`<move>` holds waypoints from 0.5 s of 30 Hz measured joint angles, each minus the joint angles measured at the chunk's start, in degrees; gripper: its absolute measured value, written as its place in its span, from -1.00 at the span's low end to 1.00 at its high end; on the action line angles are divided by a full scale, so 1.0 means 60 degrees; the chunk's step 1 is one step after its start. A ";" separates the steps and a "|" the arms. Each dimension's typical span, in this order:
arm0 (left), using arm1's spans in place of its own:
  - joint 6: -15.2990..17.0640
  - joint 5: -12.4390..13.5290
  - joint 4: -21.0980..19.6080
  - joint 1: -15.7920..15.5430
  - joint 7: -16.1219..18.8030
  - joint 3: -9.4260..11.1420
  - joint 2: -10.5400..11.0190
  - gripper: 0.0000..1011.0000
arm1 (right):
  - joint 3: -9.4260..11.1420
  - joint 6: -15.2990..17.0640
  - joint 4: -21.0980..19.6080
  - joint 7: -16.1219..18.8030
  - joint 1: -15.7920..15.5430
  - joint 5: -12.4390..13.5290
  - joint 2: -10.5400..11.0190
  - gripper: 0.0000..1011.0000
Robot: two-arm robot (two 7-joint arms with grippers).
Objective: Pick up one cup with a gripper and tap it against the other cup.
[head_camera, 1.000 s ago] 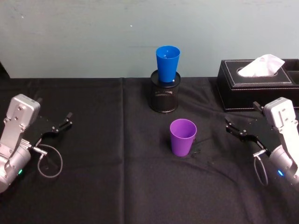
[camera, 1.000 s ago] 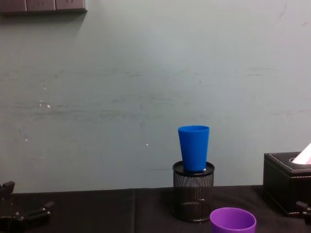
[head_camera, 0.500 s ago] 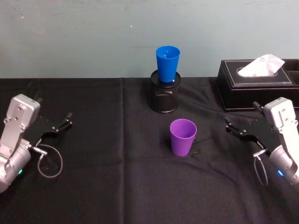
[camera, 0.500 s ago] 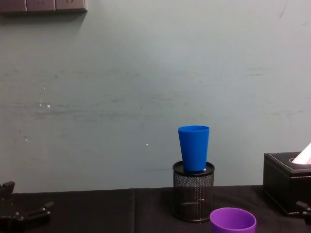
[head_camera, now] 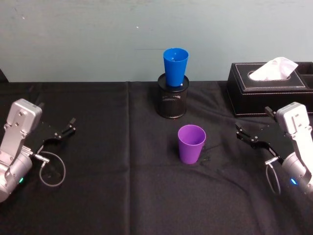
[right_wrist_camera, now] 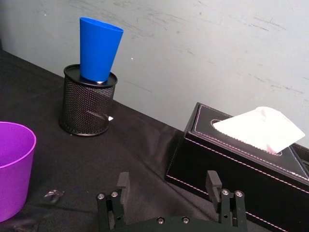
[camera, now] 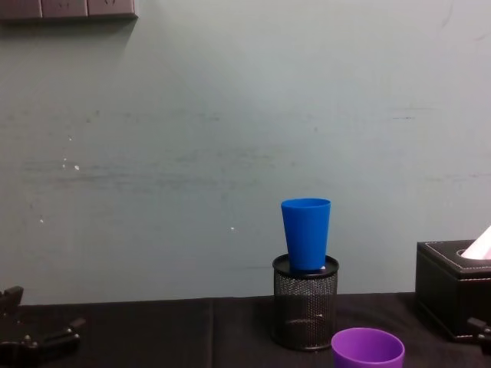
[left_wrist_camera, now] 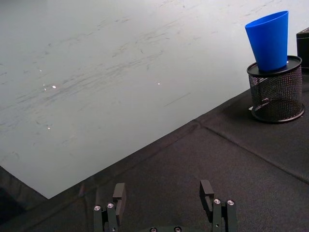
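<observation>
Two cups standing apart, both claws released at the table's sides.
The purple tapered plastic tumbler stands upright near the middle of the black-clothed table. Behind it, the tall bright blue plastic tumbler sits upright on the flat closed top of a black mesh pen holder. The left claw is low at the left side and the right claw is at the right side, near a black stitched tissue box. Each claw's fingers are spread, holding nothing.

Soft, even indoor light.
The wall behind the blue cup is evenly lit; the black cloth before it stays dark, shadows barely visible.
</observation>
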 joint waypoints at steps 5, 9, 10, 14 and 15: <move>0.0000 0.0000 0.0000 0.0000 0.0000 0.0000 0.0000 0.98 | 0.0026 0.0006 -0.0015 0.0018 -0.0017 -0.0001 0.0002 0.98; 0.0000 0.0000 0.0000 0.0000 0.0000 0.0000 0.0000 0.98 | 0.0118 0.0122 -0.0085 0.0643 -0.0126 0.0358 0.0069 0.98; 0.0000 0.0000 0.0000 0.0000 0.0000 0.0000 0.0000 0.98 | 0.0130 0.0152 -0.0109 0.0827 -0.0149 0.0484 0.0092 0.98; 0.0000 0.0000 0.0000 0.0000 0.0000 0.0000 0.0000 0.98 | 0.0161 0.0430 -0.0323 0.2418 -0.0295 0.1483 0.0226 0.98; 0.0000 0.0000 0.0000 0.0000 0.0000 0.0000 0.0000 0.98 | 0.0161 0.0465 -0.0362 0.2645 -0.0320 0.1625 0.0235 0.98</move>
